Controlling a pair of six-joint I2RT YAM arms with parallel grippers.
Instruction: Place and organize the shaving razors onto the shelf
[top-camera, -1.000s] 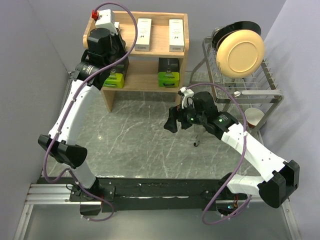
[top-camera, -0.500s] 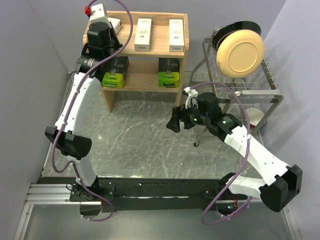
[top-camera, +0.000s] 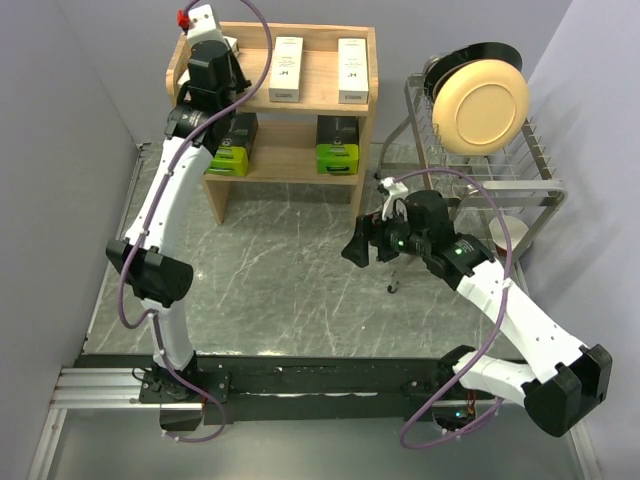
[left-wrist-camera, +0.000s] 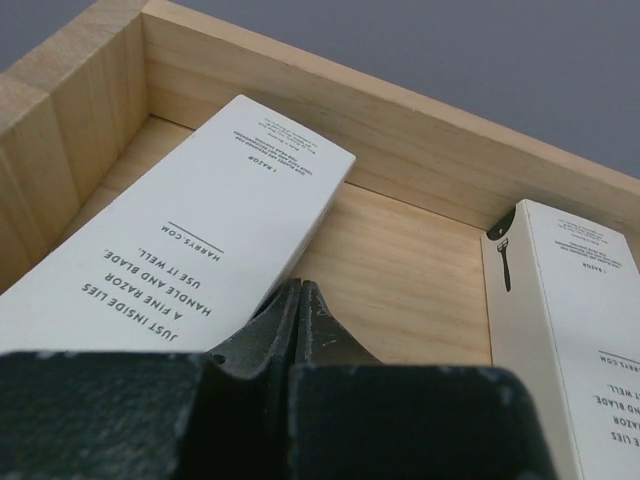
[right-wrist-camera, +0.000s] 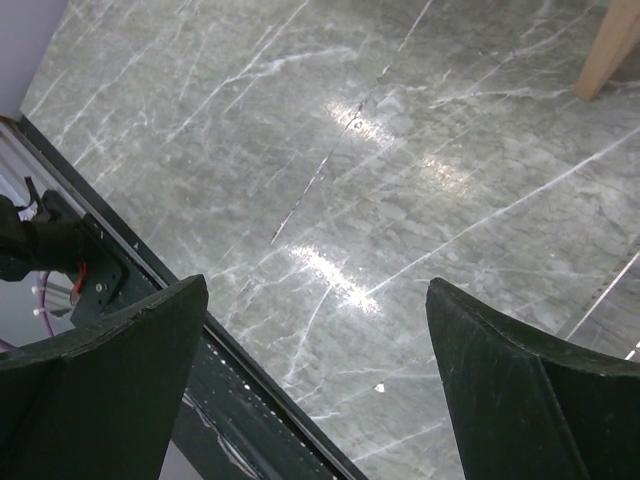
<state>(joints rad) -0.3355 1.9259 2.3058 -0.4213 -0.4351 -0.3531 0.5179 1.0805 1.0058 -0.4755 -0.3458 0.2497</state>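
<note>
The wooden shelf (top-camera: 310, 96) holds three slim white razor boxes on top: left (top-camera: 232, 45), middle (top-camera: 287, 68) and right (top-camera: 352, 70). Two black-and-green razor packs (top-camera: 231, 152) (top-camera: 337, 146) sit on its lower tier. My left gripper (top-camera: 220, 62) hovers over the top's left end. In the left wrist view it (left-wrist-camera: 300, 286) is shut and empty. Its tips sit by the long edge of the left white box (left-wrist-camera: 190, 250); whether they touch it I cannot tell. The middle box (left-wrist-camera: 570, 300) lies to the right. My right gripper (top-camera: 356, 246) (right-wrist-camera: 318, 345) stands open above the marble table.
A wire dish rack (top-camera: 520, 170) with a cream plate (top-camera: 482, 103) stands at the right, a paper cup (top-camera: 510, 234) beside it. A small dark item (top-camera: 393, 288) lies on the table (top-camera: 280, 290) under the right arm. Grey walls close in left and right.
My left arm has stretched farther up over the shelf's top left corner, wrist swinging toward the back. The right arm has drifted slightly to the right, still open.
</note>
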